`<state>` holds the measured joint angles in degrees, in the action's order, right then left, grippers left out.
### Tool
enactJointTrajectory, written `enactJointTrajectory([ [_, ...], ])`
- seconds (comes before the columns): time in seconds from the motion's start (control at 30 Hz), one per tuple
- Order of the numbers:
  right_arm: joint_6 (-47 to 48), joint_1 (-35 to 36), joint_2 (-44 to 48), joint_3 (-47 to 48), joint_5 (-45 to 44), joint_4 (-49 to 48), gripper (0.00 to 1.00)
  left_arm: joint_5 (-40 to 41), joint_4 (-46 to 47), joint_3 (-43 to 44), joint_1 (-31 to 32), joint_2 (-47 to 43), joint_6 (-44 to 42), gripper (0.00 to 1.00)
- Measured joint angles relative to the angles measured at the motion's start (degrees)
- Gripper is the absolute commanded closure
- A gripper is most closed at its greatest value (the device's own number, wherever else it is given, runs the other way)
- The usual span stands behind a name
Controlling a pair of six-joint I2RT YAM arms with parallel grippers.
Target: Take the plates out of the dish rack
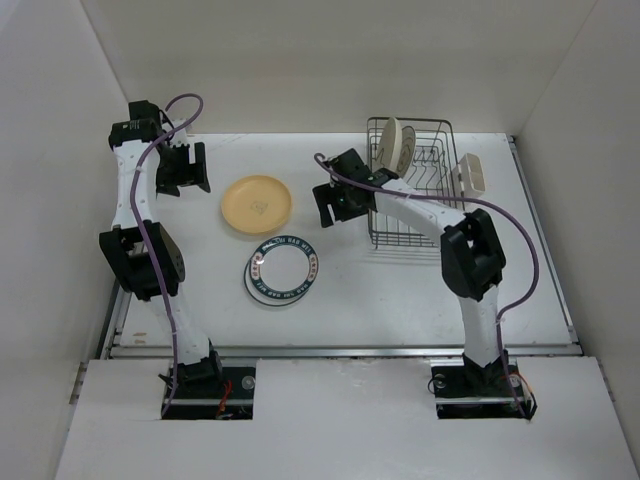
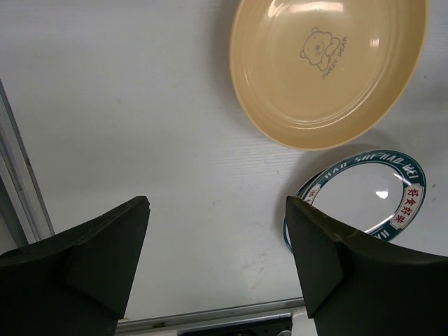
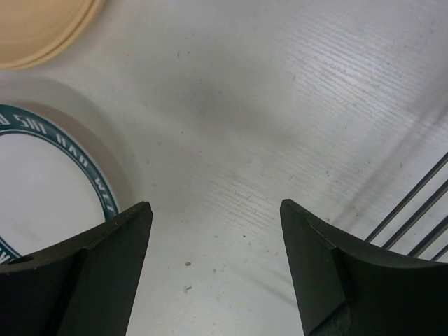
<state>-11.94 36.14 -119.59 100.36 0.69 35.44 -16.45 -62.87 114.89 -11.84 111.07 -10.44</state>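
Observation:
The black wire dish rack (image 1: 412, 190) stands at the back right and holds two plates upright near its left end. The yellow-orange plate (image 1: 258, 204) lies flat on the table, with a bear print showing in the left wrist view (image 2: 329, 63). The white plate with the dark-teal rim (image 1: 283, 268) lies in front of it, seemingly on top of another white plate whose edge shows at the left. My right gripper (image 1: 335, 205) is open and empty, just left of the rack. My left gripper (image 1: 185, 170) is open and empty, left of the yellow-orange plate.
A cream cutlery holder (image 1: 472, 173) is clipped to the rack's right side. White walls close in the table at the left, back and right. Rack wires show at the right edge of the right wrist view (image 3: 413, 210). A metal rail (image 1: 340, 350) runs along the table's near edge.

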Motion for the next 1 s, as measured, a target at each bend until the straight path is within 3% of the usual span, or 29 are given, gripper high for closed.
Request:
enactJointTrajectory([
  [0.1, 0.15, -0.07, 1.66, -0.13, 1.46, -0.24, 0.22, 0.0, -0.02, 0.0, 0.0, 0.0, -0.02, 0.24],
  [0.27, 0.2, -0.07, 2.54, 3.45, 2.64, -0.48, 0.33, 0.0, -0.02, 0.0, 0.0, 0.0, -0.02, 0.24],
  [0.4, 0.07, 0.79, -0.61, 6.56, -0.72, -0.59, 0.35, 0.17, -0.02, -0.02, 0.0, 0.0, -0.04, 0.24],
  [0.63, -0.52, 5.09, -8.13, 5.86, -9.86, 0.83, 0.35, 0.5, 0.42, -2.05, 0.0, -0.02, -0.04, 0.24],
  [1.0, -0.74, 12.24, -6.78, -0.46, -13.0, -0.26, 0.35, 0.66, 1.44, -5.09, 0.0, -0.02, -0.04, 0.24],
])
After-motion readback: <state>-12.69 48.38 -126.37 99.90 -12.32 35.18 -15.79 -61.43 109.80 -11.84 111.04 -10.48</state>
